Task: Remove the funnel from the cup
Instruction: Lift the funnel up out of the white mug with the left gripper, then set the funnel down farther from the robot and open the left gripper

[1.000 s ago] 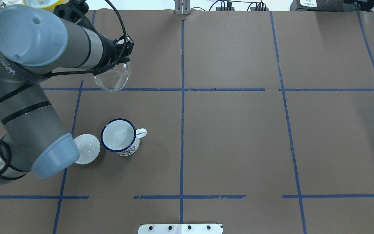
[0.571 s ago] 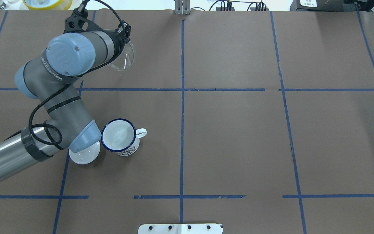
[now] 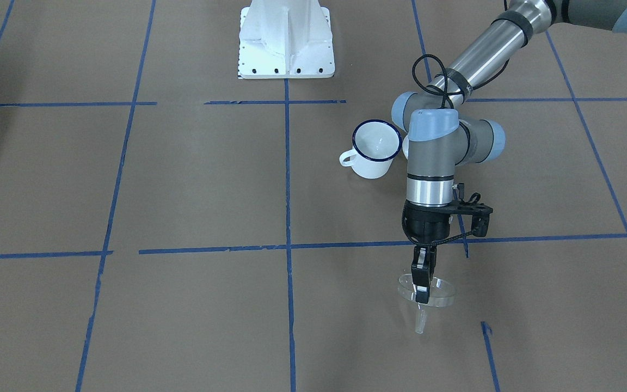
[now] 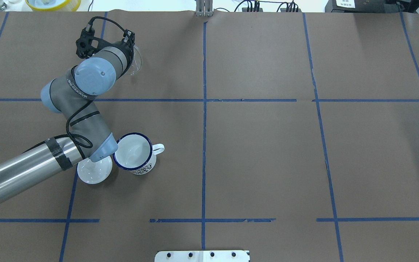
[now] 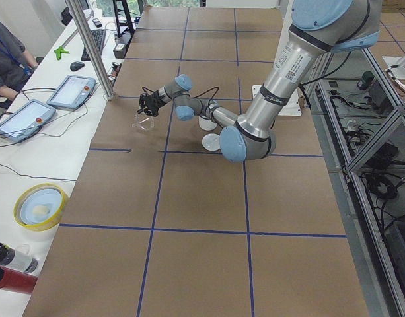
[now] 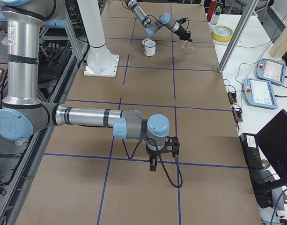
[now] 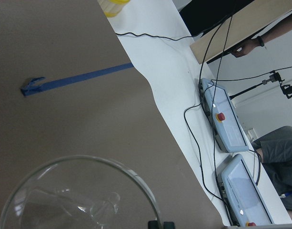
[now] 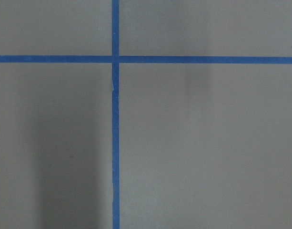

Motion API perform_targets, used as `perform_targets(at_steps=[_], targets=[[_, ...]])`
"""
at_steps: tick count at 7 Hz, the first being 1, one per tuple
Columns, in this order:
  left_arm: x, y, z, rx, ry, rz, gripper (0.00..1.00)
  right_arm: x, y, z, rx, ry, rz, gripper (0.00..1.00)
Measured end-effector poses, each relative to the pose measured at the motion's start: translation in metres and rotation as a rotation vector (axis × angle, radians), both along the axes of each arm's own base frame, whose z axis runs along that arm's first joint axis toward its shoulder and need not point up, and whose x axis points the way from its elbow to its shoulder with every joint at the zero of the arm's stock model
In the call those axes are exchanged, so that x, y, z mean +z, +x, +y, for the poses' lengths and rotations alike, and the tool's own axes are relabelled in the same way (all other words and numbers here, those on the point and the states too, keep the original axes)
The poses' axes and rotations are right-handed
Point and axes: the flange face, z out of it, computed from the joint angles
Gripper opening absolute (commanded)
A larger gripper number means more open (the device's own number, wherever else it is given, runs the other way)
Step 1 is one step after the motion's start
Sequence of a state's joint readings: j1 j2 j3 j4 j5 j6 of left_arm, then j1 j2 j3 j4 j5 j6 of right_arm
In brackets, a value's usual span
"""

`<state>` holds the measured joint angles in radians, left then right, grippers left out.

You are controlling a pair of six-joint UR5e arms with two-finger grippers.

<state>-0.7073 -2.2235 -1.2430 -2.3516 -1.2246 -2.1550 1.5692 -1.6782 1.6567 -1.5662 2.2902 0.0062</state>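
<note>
- The table [image 3: 183,179] carries the cup [image 3: 376,148], which stands upright with a white lid [image 4: 94,174] just beside it.
- The funnel [image 3: 442,292] is out of the cup and well apart from it, spout down, toward the operators' side.
- The left pincer [image 3: 421,286] pinches the funnel's rim.
- The right pincer [image 6: 152,167] may be spread or pressed together; I cannot tell.

Brown table [image 4: 267,163], blue tape grid [image 4: 204,145], cup [image 4: 133,151], lid [image 4: 93,175]

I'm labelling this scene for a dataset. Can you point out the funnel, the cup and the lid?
funnel [image 3: 443,292]: front-facing view, right side of its rim.
cup [image 3: 372,167]: front-facing view, outer wall.
lid [image 4: 93,175]: overhead view, bare top surface.
</note>
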Motion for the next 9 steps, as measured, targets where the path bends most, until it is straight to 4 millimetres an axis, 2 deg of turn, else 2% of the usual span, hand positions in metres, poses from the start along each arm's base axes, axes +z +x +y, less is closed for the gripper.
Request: perform_targets(at_steps=[1,2,3,4,6,7,8,9], targets=[[0.004,0.005,-0.002,-0.004,-0.007,-0.004,0.3,0.0,0.0,0.0,0.0,0.0,0.0,1.0],[0.007,0.009,-0.001,-0.001,-0.009,-0.009,0.85,0.0,0.0,0.0,0.0,0.0,0.0,1.0],[0.007,0.01,-0.001,0.005,-0.004,-0.019,1.0,0.0,0.0,0.0,0.0,0.0,0.0,1.0],[0.005,0.008,-0.001,0.014,0.009,-0.036,1.0,0.0,0.0,0.0,0.0,0.0,0.0,1.0],[-0.018,-0.013,0.007,0.071,0.087,-0.071,1.0,0.0,0.0,0.0,0.0,0.0,0.0,1.0],[-0.027,-0.033,0.022,0.145,0.132,-0.08,1.0,0.0,0.0,0.0,0.0,-0.001,0.0,1.0],[-0.032,-0.06,0.045,0.255,0.193,-0.103,1.0,0.0,0.0,0.0,0.0,0.0,0.0,1.0],[-0.028,-0.091,0.075,0.383,0.252,-0.16,1.0,0.0,0.0,0.0,0.0,0.0,0.0,1.0]])
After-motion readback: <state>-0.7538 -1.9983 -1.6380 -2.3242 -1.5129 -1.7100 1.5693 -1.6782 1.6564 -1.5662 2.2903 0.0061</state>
